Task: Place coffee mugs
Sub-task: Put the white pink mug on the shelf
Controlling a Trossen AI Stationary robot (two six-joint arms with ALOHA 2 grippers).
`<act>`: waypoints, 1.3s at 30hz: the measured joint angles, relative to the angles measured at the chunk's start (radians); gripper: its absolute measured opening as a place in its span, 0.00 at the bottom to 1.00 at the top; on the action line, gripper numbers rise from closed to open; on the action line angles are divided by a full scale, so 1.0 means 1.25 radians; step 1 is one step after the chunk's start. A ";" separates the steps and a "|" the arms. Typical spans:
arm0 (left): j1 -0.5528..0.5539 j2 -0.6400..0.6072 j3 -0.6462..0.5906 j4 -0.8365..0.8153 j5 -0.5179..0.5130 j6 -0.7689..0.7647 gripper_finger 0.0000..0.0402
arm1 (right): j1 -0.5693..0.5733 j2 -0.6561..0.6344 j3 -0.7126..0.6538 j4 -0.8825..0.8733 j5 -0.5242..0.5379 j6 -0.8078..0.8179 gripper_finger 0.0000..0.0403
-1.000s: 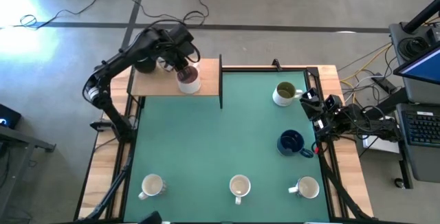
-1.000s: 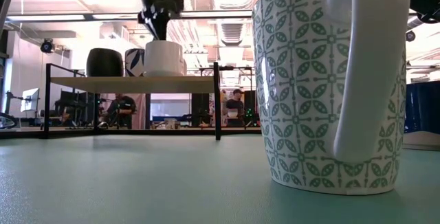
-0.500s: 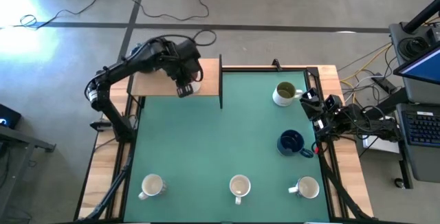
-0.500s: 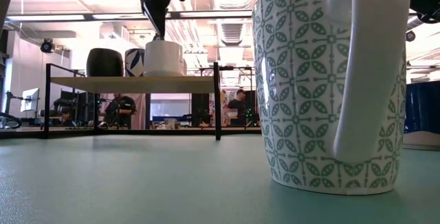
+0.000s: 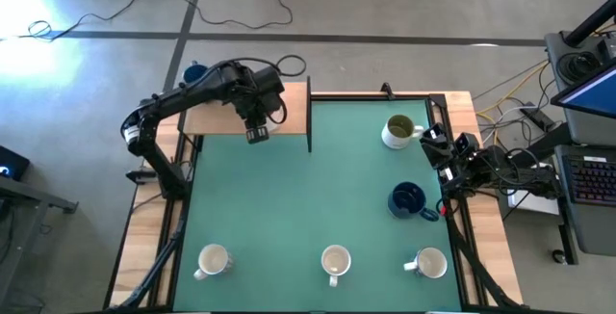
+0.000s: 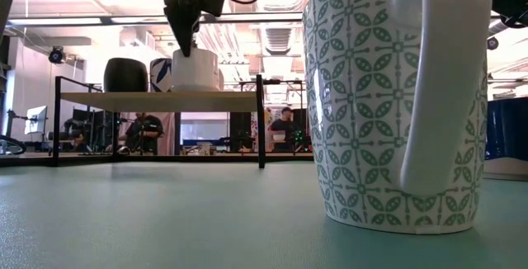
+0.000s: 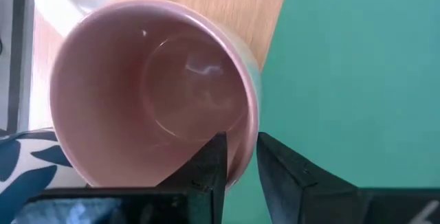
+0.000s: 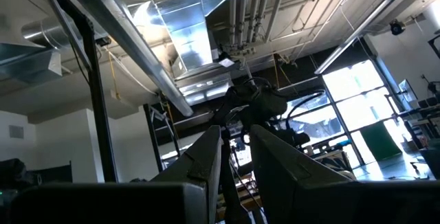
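The pink-inside mug (image 7: 151, 93) stands upright on its base on the wooden shelf (image 5: 207, 117) at the table's far left, white-walled in the low view (image 6: 195, 71). My left gripper (image 7: 240, 165) is above it, slightly open around its rim. Beside it on the shelf stand a dark mug (image 6: 125, 75) and a blue leaf-patterned mug (image 6: 162, 75). On the green mat are an olive-inside mug (image 5: 399, 131), a dark blue mug (image 5: 409, 200) and three white mugs (image 5: 335, 261) along the near edge. My right gripper (image 8: 236, 138) waits slightly open at the right edge. My left gripper straddles the pink-inside mug's rim (image 7: 249, 124) on the side toward the green mat, one finger (image 7: 210, 165) inside the cup and the other (image 7: 278, 172) outside. The fingers come from above, pointing down (image 6: 186, 48). The mug stands upright with its base on the shelf.
The shelf has a black frame with an upright post (image 5: 309, 112) at its mat-side end. A green-patterned white mug (image 6: 388, 96) stands right before the low camera. Open green mat (image 5: 289, 198) lies between the shelf and the near mugs. People sit in the room behind.
My left arm's wrist has swung over the pink-inside mug toward the table's near edge and now covers it from above, with the fingers tipped more upright. The mug has stayed in its place on the shelf.
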 joint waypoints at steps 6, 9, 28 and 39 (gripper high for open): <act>0.002 0.000 -0.001 0.017 -0.005 0.043 0.10 | 0.000 0.000 0.000 0.000 0.000 0.000 0.17; 0.004 0.000 -0.001 0.032 -0.005 0.056 0.05 | 0.000 0.000 0.000 0.000 0.000 0.000 0.17; 0.063 0.000 -0.002 0.068 -0.006 0.263 0.02 | 0.000 0.000 0.000 0.000 0.000 0.000 0.17; 0.112 0.009 -0.002 0.109 0.008 0.360 0.02 | 0.000 0.000 0.000 0.000 0.000 0.000 0.17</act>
